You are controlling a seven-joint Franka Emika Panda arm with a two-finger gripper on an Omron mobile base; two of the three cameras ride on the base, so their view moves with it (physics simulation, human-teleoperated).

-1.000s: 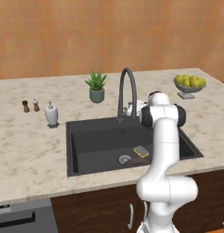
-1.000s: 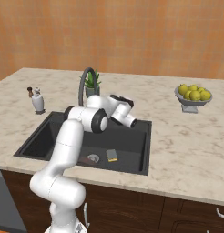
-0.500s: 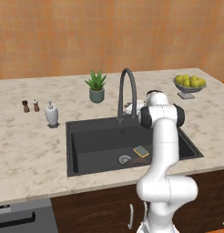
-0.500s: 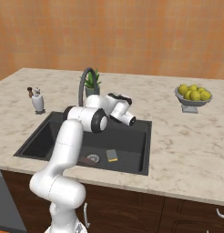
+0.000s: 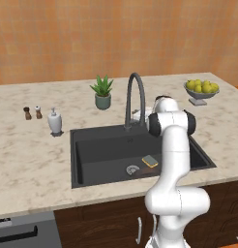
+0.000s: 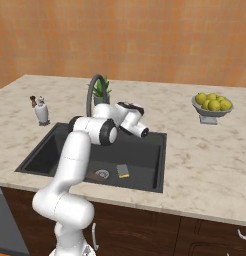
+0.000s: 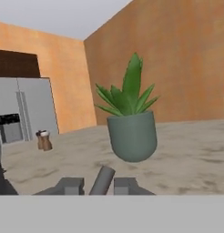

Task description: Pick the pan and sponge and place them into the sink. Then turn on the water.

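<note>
The yellow sponge [image 5: 150, 161] with its green top lies on the floor of the black sink [image 5: 92, 145], right of the steel drain [image 5: 132, 169]; it also shows in the right base view [image 6: 123, 171]. My gripper [image 5: 139, 116] sits low behind the base of the gooseneck faucet [image 5: 135, 97]. In the hand view its two fingertips [image 7: 70, 185] press in on either side of a grey faucet lever [image 7: 102, 179], so the gripper [image 7: 99, 185] is shut on it. The pan is out of view, and the water is out of view at the spout.
A potted plant [image 7: 132, 127] stands on the counter just beyond the gripper [image 5: 102, 92]. A soap dispenser [image 5: 55, 122] and two small shakers [image 5: 32, 113] are left of the sink. A bowl of lemons [image 5: 201, 89] stands at the far right.
The fingers have closed in from wide open onto the faucet lever. The arm has moved a little, and the sponge has stayed where it was.
</note>
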